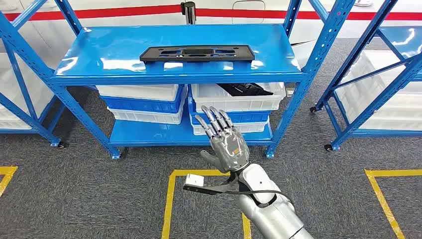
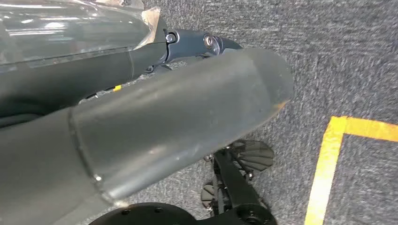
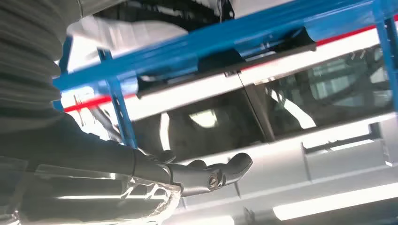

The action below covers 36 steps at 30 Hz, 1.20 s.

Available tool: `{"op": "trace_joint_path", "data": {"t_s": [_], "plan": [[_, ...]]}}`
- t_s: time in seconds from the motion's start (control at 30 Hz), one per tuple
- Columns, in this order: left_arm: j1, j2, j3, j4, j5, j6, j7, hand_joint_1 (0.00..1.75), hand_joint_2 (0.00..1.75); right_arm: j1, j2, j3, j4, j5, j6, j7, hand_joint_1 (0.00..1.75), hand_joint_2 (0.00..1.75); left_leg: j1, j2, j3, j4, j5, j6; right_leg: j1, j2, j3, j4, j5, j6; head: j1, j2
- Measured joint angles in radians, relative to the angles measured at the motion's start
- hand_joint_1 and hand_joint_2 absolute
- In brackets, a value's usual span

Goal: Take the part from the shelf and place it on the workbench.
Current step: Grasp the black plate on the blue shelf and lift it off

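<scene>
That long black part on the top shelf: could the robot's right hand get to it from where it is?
Probably yes: the right hand is open in front of the shelf, below the black part, with nothing between them.

Grey carpet floor carries yellow tape lines at 6 o'clock; a white vehicle behind a red barrier belt stands at 12 o'clock.

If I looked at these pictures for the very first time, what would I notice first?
Probably the robot's right hand, raised with its fingers spread in front of the big blue shelf. Next, the long black part lying flat on the shelf's top level, above and beyond the hand. After that, the white bins on the lower level and the yellow lines on the grey floor.
</scene>
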Motion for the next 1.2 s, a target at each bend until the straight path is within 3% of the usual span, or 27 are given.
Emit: {"op": "trace_joint_path", "data": {"t_s": [0.33, 0.5, 0.57, 0.63, 0.7, 0.73, 0.77, 0.83, 0.9, 0.97, 1.03, 1.1, 1.17, 1.2], "plan": [[0.003, 0.005, -0.022, 0.004, -0.039, -0.027, 0.051, 0.0, 0.0, 0.013, 0.007, 0.036, -0.029, 0.217, -0.048, 0.081, 0.0, 1.75, -0.001, 0.0, -0.005, 0.008, -0.003, 0.004, -0.007, 0.0, 0.0, 0.0, 0.001, 0.002, 0.0, 0.0], [0.002, 0.006, -0.053, 0.004, -0.082, -0.027, 0.067, 0.0, 0.0, 0.011, 0.031, 0.042, -0.03, 0.211, -0.048, 0.088, 0.0, 1.75, 0.0, 0.0, 0.0, -0.005, -0.003, 0.022, -0.004, -0.002, -0.001, -0.003, 0.001, 0.01, 0.0, 0.0], [-0.002, 0.002, -0.064, 0.004, -0.089, -0.027, 0.069, 0.0, 0.0, 0.009, 0.039, 0.043, -0.032, 0.2, -0.048, 0.089, 0.0, 1.75, 0.008, 0.0, 0.015, -0.027, 0.006, 0.031, -0.001, 0.003, -0.03, 0.051, -0.019, 0.01, 0.002, 0.0], [-0.006, -0.002, -0.072, 0.004, -0.095, -0.026, 0.07, 0.0, 0.0, 0.01, 0.04, 0.043, -0.031, 0.195, -0.049, 0.089, 0.0, 1.75, 0.013, -0.002, 0.022, -0.033, 0.005, 0.035, -0.004, 0.011, -0.1, 0.176, -0.058, 0.006, 0.004, 0.0], [-0.007, -0.004, -0.077, 0.004, -0.101, -0.026, 0.07, 0.0, 0.0, 0.015, 0.039, 0.043, -0.028, 0.192, -0.049, 0.088, 0.0, 1.75, 0.014, -0.006, 0.029, -0.033, -0.002, 0.033, -0.008, 0.015, -0.164, 0.27, -0.074, 0.013, 0.004, 0.0], [-0.007, -0.006, -0.081, 0.004, -0.103, -0.026, 0.07, 0.0, 0.0, 0.016, 0.039, 0.043, -0.025, 0.191, -0.049, 0.088, 0.0, 1.75, 0.016, -0.009, 0.036, -0.033, -0.008, 0.028, -0.011, 0.015, -0.172, 0.266, -0.059, 0.022, 0.004, 0.0], [-0.007, -0.006, -0.085, 0.004, -0.106, -0.026, 0.07, 0.0, 0.0, 0.017, 0.039, 0.043, -0.024, 0.191, -0.049, 0.087, 0.0, 1.75, 0.019, -0.011, 0.046, -0.032, -0.016, 0.022, -0.014, 0.014, -0.159, 0.221, -0.027, 0.034, 0.004, 0.0], [-0.007, -0.007, -0.092, 0.004, -0.111, -0.025, 0.07, 0.0, 0.0, 0.016, 0.04, 0.043, -0.02, 0.191, -0.05, 0.087, 0.0, 1.75, 0.022, -0.014, 0.063, -0.03, -0.036, 0.004, -0.019, 0.004, -0.103, 0.085, 0.039, 0.054, 0.007, 0.0], [-0.009, -0.006, -0.094, 0.004, -0.114, -0.025, 0.069, 0.0, 0.0, 0.017, 0.043, 0.043, -0.017, 0.191, -0.05, 0.087, 0.0, 1.75, 0.02, -0.014, 0.07, -0.028, -0.054, -0.012, -0.018, -0.001, -0.069, 0.018, 0.052, 0.041, 0.009, 0.0], [-0.013, -0.006, -0.097, 0.004, -0.115, -0.024, 0.069, 0.0, 0.0, 0.017, 0.047, 0.043, -0.016, 0.191, -0.051, 0.086, 0.0, 1.75, 0.021, -0.01, 0.078, -0.034, -0.063, -0.023, -0.013, 0.008, -0.064, 0.02, 0.035, 0.011, 0.006, 0.0], [-0.017, -0.007, -0.1, 0.003, -0.115, -0.024, 0.068, 0.0, 0.0, 0.016, 0.052, 0.042, -0.016, 0.191, -0.051, 0.086, 0.0, 1.75, 0.029, -0.014, 0.085, -0.023, -0.079, -0.031, -0.012, 0.018, -0.052, 0.02, 0.021, -0.011, 0.003, 0.0], [-0.02, -0.008, -0.1, 0.002, -0.115, -0.024, 0.068, 0.0, 0.0, 0.013, 0.058, 0.042, -0.017, 0.191, -0.052, 0.086, 0.0, 1.75, 0.031, -0.035, 0.034, 0.079, -0.117, -0.035, -0.012, 0.026, -0.033, 0.017, 0.005, -0.031, -0.001, 0.0], [-0.019, -0.008, -0.101, 0.002, -0.115, -0.023, 0.068, 0.0, 0.0, 0.011, 0.062, 0.042, -0.015, 0.191, -0.052, 0.086, 0.0, 1.75, 0.029, -0.052, -0.063, 0.227, -0.156, -0.035, -0.006, 0.032, -0.019, 0.017, -0.009, -0.045, -0.003, 0.0], [-0.019, -0.008, -0.101, 0.002, -0.115, -0.023, 0.068, 0.0, 0.0, 0.012, 0.063, 0.042, -0.015, 0.191, -0.052, 0.086, 0.0, 1.75, 0.029, -0.054, -0.094, 0.27, -0.166, -0.034, -0.004, 0.034, -0.016, 0.017, -0.013, -0.048, -0.003, 0.0]]}}
